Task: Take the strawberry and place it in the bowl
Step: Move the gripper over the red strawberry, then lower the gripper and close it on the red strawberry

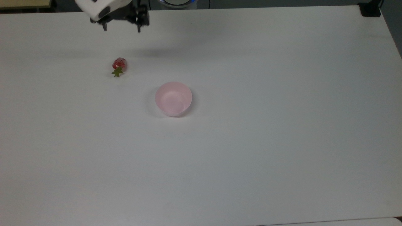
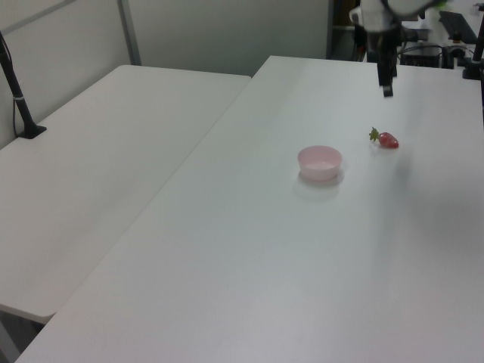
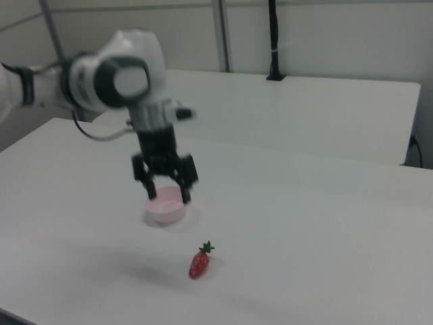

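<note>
The red strawberry (image 1: 119,64) lies on its side on the white table (image 1: 251,157), green cap toward the top view's bottom. It also shows in the left view (image 2: 388,140) and the right view (image 3: 199,264). The pale pink bowl (image 1: 173,99) stands empty to the top view's lower right of it (image 2: 320,162). My gripper (image 1: 122,29) hangs open and empty above the table, farther back than the strawberry in the top view. In the left view the gripper (image 2: 387,88) hovers just beyond the fruit. In the right view the gripper (image 3: 168,195) stands in front of the bowl (image 3: 166,211).
A black clamp (image 1: 370,9) sits at the table's far corner on the top view's right. A second white table (image 2: 113,151) adjoins on the left view's left, with a black post (image 2: 19,94) on it.
</note>
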`<state>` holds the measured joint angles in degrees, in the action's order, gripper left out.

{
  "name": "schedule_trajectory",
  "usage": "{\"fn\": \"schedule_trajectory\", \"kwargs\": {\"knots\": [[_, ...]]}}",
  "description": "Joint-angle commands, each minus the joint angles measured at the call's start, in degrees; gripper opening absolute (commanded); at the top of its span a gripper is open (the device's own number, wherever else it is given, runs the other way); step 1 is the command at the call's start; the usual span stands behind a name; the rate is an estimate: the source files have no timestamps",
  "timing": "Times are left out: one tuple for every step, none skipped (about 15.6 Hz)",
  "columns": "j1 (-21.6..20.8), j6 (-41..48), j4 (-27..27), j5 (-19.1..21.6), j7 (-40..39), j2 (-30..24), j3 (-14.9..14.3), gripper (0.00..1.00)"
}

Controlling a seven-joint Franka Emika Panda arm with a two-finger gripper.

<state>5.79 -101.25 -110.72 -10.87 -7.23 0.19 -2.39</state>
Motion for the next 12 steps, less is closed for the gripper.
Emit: {"fn": "schedule_trajectory", "kwargs": {"knots": [[0.5,-14.9,-11.2,-2.6,10.0,0.2,-0.9,1.0],[1.6,-16.7,-11.8,-3.0,10.0,0.8,-1.0,1.0],[2.4,-17.2,-11.8,-3.0,10.0,1.6,-1.0,1.0],[3.0,-17.3,-11.7,-3.1,10.0,2.4,-1.0,1.0],[3.6,-17.4,-11.7,-3.1,10.0,3.4,-1.0,0.93],[3.8,-18.2,-11.7,-3.0,10.1,4.6,-1.0,0.91],[3.9,-19.4,-11.7,-3.0,10.7,6.0,-1.0,0.91],[3.9,-20.5,-11.7,-3.0,11.0,7.4,-1.0,0.91],[4.0,-21.7,-11.7,-3.0,11.4,8.8,-1.0,0.92],[4.3,-22.8,-11.7,-3.0,11.7,9.8,-1.0,0.95],[4.6,-23.5,-11.7,-3.0,11.9,10.4,-1.0,1.0],[4.5,-23.6,-11.7,-3.0,11.9,10.9,-1.0,1.0]]}}
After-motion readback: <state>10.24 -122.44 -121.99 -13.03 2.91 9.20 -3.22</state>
